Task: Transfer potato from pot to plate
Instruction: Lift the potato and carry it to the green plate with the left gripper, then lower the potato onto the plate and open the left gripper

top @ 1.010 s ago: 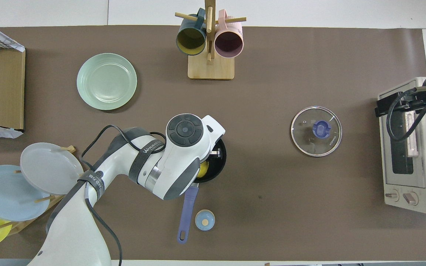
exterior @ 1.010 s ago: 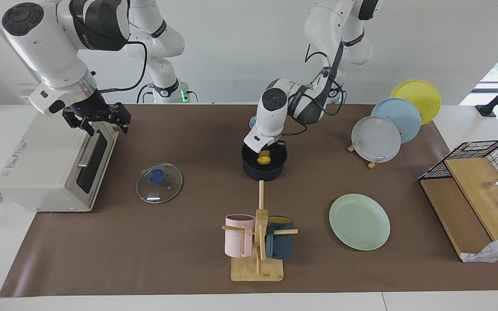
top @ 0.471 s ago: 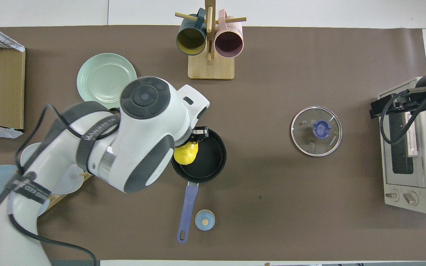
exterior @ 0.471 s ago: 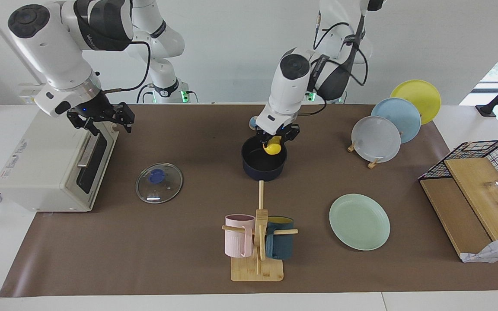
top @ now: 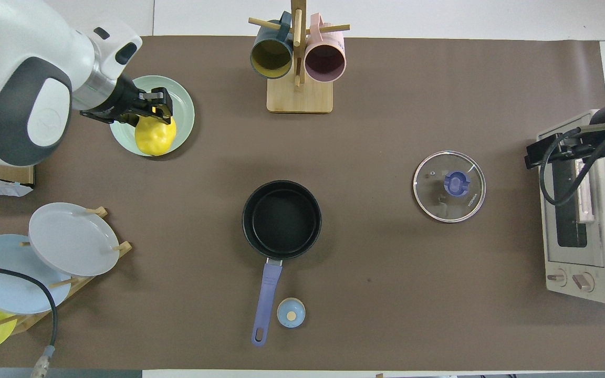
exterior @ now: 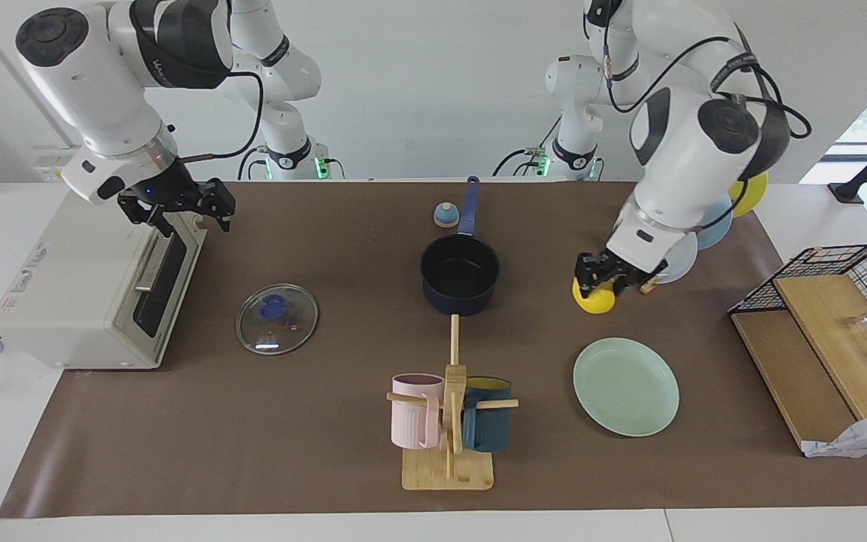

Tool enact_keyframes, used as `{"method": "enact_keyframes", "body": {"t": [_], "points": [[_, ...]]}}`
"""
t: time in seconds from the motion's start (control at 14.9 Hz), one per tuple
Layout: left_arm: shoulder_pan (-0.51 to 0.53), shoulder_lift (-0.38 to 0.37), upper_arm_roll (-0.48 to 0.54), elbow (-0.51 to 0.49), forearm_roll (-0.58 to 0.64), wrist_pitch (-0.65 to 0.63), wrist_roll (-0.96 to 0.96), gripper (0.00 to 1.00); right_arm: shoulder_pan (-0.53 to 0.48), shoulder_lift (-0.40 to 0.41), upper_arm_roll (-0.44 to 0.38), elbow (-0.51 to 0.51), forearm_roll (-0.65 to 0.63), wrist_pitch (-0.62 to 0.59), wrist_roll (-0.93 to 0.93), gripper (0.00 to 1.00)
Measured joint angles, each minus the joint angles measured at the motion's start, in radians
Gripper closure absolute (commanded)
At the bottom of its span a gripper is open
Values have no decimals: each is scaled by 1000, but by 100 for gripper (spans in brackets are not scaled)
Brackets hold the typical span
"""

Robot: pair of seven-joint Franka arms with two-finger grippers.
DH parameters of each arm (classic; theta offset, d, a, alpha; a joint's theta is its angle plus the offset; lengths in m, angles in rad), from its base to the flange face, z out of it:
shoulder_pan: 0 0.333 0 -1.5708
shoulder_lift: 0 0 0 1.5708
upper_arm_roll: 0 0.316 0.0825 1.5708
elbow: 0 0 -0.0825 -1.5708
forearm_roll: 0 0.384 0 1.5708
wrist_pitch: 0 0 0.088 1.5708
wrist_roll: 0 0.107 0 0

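My left gripper (exterior: 596, 286) is shut on the yellow potato (exterior: 593, 300) and holds it in the air, over the mat at the rim of the mint-green plate (exterior: 625, 385) on its side toward the robots. In the overhead view the left gripper (top: 153, 116) and potato (top: 154, 136) cover part of the plate (top: 182, 100). The navy pot (exterior: 460, 275) stands mid-table with nothing in it (top: 281, 219); its blue handle (top: 266, 300) points toward the robots. My right gripper (exterior: 176, 212) waits open over the toaster oven's door edge.
A toaster oven (exterior: 95, 286) stands at the right arm's end, with a glass lid (exterior: 277, 318) beside it. A mug rack (exterior: 448, 421) stands farther from the robots than the pot. A plate rack (exterior: 655, 241) and a wire basket (exterior: 832, 316) stand at the left arm's end. A small blue knob (exterior: 445, 215) lies by the pot handle.
My left gripper lifted the potato out of the pot and carried it toward the left arm's end, up to the mint-green plate. The right arm barely moved.
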Motion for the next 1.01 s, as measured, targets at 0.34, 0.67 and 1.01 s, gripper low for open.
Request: {"method": "enact_keyframes", "body": {"t": [0.34, 0.67, 1.01], "points": [[108, 204, -1, 70, 0, 159, 170, 100, -7, 1, 0, 5, 0, 0, 0, 0], [107, 281, -8, 72, 1, 229, 181, 100, -17, 1, 0, 6, 0, 0, 0, 0], [106, 281, -8, 40, 1, 269, 181, 100, -18, 1, 1, 6, 0, 0, 0, 0]]}}
